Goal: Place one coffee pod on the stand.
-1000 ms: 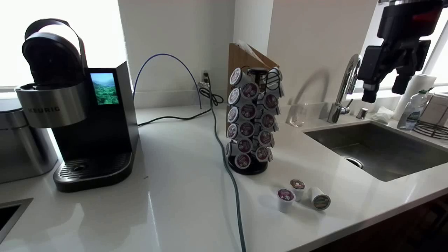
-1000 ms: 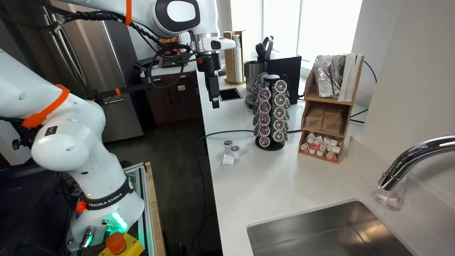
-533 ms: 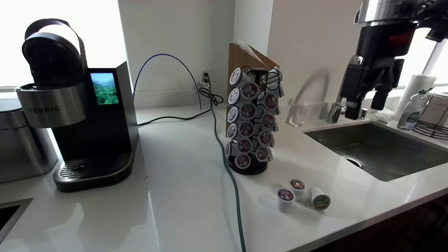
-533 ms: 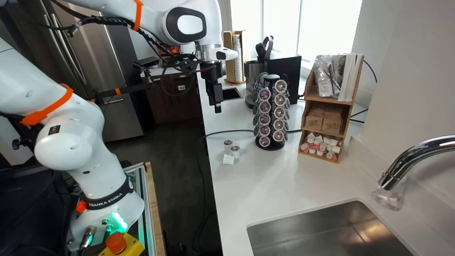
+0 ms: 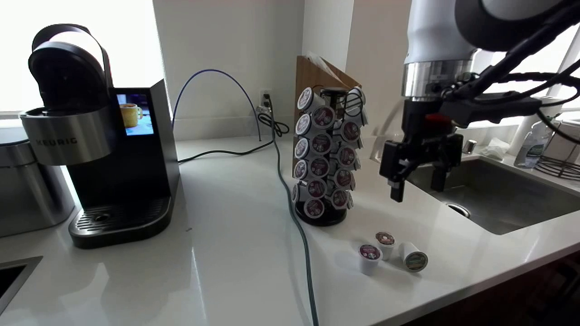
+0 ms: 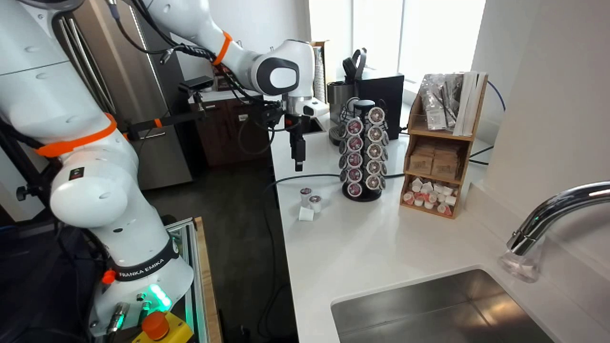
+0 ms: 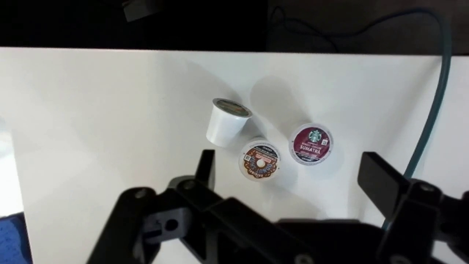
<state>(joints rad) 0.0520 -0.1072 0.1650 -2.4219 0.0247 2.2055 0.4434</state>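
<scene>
Three small white coffee pods lie grouped on the counter. The pod with a purple lid [image 5: 369, 259] [image 7: 311, 144] and the pod with a brown donut lid [image 5: 385, 244] [image 7: 260, 161] stand upright. The third pod [image 5: 413, 258] [image 7: 229, 123] lies on its side with a dark green lid. The stand [image 5: 327, 219] [image 6: 364, 196] is a dark carousel full of pods, with bare wire loops near its top. My gripper [image 5: 418, 188] [image 6: 299, 165] [image 7: 292, 169] is open and empty, pointing down above the counter. In the wrist view both upright pods appear between its fingers, farther below.
A black coffee machine [image 5: 131, 181] stands beyond the stand. A green cable [image 5: 299, 226] crosses the counter between coffee machine and pods. A wooden shelf [image 6: 431, 176] stands behind the stand. The sink [image 5: 494, 190] and the counter's front edge [image 7: 234, 52] lie near the pods.
My gripper has come down and closer to the pods and the stand, staying open. The pods and stand have not moved. The coffee machine's screen picture changed.
</scene>
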